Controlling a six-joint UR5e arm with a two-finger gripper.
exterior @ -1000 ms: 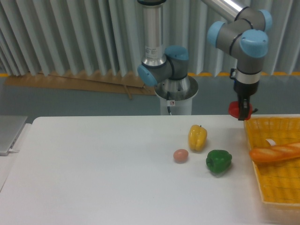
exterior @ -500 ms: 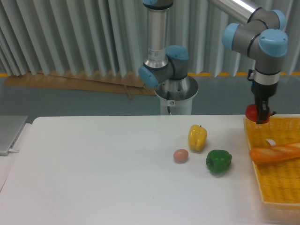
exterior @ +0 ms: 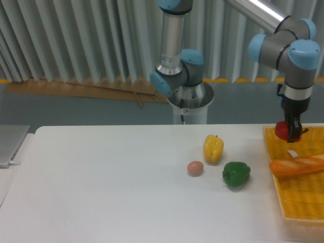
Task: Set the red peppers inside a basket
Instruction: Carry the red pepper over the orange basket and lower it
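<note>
Gripping the red pepper (exterior: 283, 129) in my pincer (exterior: 292, 132), I hold it over the yellow basket (exterior: 298, 192), at the frame's right edge.

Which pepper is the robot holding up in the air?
The red pepper. The claw grips it above the basket, while the yellow pepper and green pepper sit on the white table.
</note>
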